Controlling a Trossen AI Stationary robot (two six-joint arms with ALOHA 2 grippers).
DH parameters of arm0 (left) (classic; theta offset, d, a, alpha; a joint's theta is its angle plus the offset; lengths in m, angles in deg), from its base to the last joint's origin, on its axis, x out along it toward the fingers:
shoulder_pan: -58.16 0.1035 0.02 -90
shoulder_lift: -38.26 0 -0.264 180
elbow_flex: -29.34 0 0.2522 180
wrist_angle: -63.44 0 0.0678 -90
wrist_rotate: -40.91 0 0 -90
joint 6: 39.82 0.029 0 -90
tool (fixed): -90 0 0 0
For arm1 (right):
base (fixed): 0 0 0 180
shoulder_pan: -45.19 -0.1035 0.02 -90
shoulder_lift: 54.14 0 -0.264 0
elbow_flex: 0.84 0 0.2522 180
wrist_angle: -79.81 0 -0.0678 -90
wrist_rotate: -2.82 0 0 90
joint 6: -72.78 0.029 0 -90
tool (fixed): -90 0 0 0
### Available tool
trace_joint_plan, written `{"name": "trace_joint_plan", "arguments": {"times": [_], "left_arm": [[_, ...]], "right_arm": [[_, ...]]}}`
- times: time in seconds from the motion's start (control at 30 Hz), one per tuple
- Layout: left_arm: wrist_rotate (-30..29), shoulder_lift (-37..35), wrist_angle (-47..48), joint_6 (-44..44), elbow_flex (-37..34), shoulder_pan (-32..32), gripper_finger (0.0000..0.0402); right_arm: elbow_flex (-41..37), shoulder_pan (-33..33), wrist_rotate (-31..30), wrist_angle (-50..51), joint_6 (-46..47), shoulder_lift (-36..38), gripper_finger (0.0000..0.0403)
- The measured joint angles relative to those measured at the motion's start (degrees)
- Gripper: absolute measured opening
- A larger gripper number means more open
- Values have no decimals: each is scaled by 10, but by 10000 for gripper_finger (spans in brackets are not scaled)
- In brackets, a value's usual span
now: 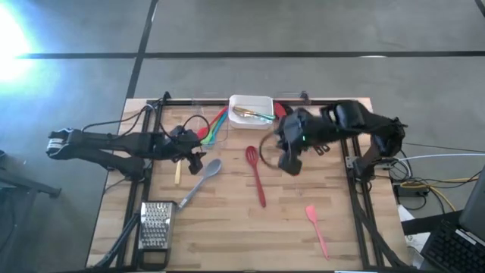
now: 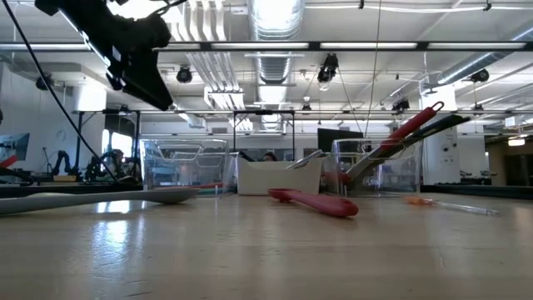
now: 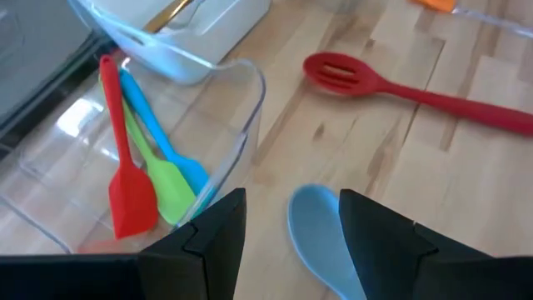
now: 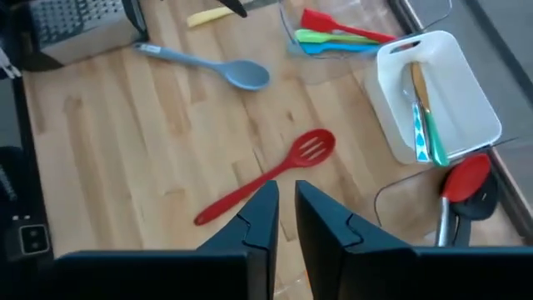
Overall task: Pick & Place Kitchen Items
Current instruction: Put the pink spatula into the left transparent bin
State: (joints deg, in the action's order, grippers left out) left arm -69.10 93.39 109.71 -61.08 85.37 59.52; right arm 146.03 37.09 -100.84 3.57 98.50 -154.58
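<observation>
The left gripper [image 1: 195, 161] hangs above the wooden table [image 1: 227, 227] with its dark fingers [image 3: 208, 237] parted and nothing between them — below it lies the long grey-blue plastic spoon [image 1: 201, 180], bowl toward the gripper, handle running toward the flat metal grater [image 1: 155, 221] at the table's near left. Just beside the left gripper stands a clear plastic bin [image 3: 241, 125] holding a red spatula [image 3: 125, 187], a green spatula [image 3: 158, 179] and a blue spatula [image 3: 179, 162] side by side.

The right gripper [image 1: 291, 165] hovers over the table's middle, its fingers [image 4: 258, 221] nearly together and gripping nothing. The red slotted spoon [image 1: 256, 173] lies flat on the wood just beside it, apart from the fingers. Behind, at the table's far edge, a white rectangular tray [image 1: 251, 101] holds small cutlery with gold and teal handles [image 4: 425, 112]. A second clear bin to its right carries a red spoon and a black one [image 4: 466, 187], leaning out. A pink slim spatula [image 1: 317, 229] lies alone at the near right
</observation>
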Motion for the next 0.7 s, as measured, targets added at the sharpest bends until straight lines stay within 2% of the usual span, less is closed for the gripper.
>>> {"name": "trace_joint_plan", "arguments": {"times": [0.33, 0.5, 0.7], "left_arm": [[0, 0, -48, -22, -65, 0, 197], [0, 0, -95, -38, -101, 0, 197], [0, 0, -136, -42, -131, 0, 197]], "right_arm": [[-116, -110, -47, 0, 117, 0, 34], [-217, -151, -117, 0, 200, 11, 34], [-346, -202, -114, 0, 352, 38, 34]]}}
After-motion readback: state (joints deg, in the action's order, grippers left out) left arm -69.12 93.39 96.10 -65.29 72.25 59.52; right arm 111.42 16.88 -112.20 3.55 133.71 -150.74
